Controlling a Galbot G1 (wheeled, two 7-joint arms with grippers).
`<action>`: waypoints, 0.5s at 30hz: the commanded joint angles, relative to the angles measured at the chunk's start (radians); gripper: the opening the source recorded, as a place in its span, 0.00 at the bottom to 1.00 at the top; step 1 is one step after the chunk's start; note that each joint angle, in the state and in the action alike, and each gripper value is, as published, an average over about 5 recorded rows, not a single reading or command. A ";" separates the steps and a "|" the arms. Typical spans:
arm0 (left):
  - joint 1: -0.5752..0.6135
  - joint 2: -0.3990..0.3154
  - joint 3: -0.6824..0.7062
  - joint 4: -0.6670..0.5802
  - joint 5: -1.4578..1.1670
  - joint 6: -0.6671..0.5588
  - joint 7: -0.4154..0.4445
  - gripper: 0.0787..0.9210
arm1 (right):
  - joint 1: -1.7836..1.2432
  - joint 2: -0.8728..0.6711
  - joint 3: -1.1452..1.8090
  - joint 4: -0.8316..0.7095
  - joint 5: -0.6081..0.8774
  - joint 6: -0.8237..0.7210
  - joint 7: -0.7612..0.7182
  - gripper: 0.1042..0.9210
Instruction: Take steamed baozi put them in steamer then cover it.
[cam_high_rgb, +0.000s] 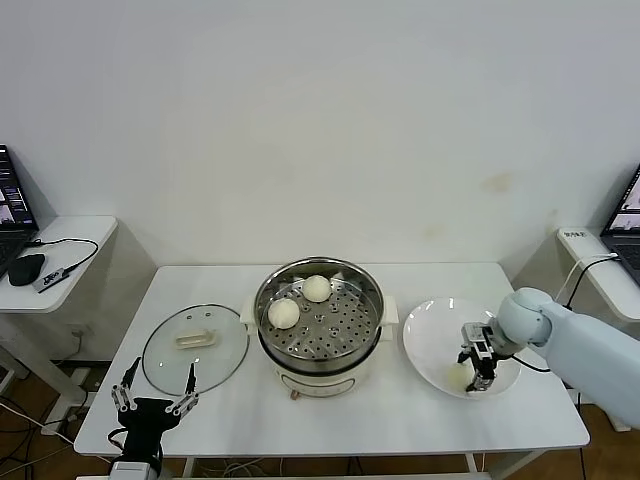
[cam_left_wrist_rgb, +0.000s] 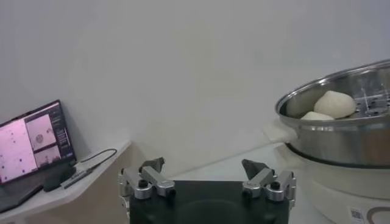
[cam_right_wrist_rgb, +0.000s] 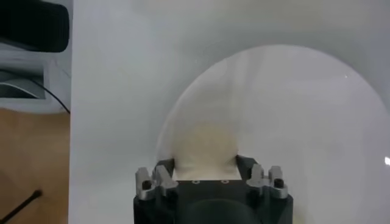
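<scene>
The steamer stands at the table's middle with two baozi on its perforated tray. The cover lies flat on the table to its left. My right gripper is down in the white plate, closing on a third baozi that still rests on the plate, one finger on each side. A fourth baozi does not show. My left gripper is open and empty near the table's front left edge, just in front of the cover. The left wrist view shows the steamer with its two baozi.
A side table at the left holds a laptop, a mouse and a cable. Another side table with a laptop stands at the right. A white wall is close behind the table.
</scene>
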 joint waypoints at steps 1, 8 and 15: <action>0.001 0.000 0.000 -0.003 0.001 0.000 0.000 0.88 | 0.038 -0.022 -0.005 0.010 0.017 -0.004 -0.012 0.60; 0.001 0.000 0.002 -0.011 0.000 0.000 -0.001 0.88 | 0.176 -0.101 -0.076 0.078 0.070 -0.009 -0.035 0.59; 0.000 0.002 0.007 -0.019 0.000 0.000 -0.001 0.88 | 0.412 -0.132 -0.144 0.113 0.166 -0.012 -0.049 0.59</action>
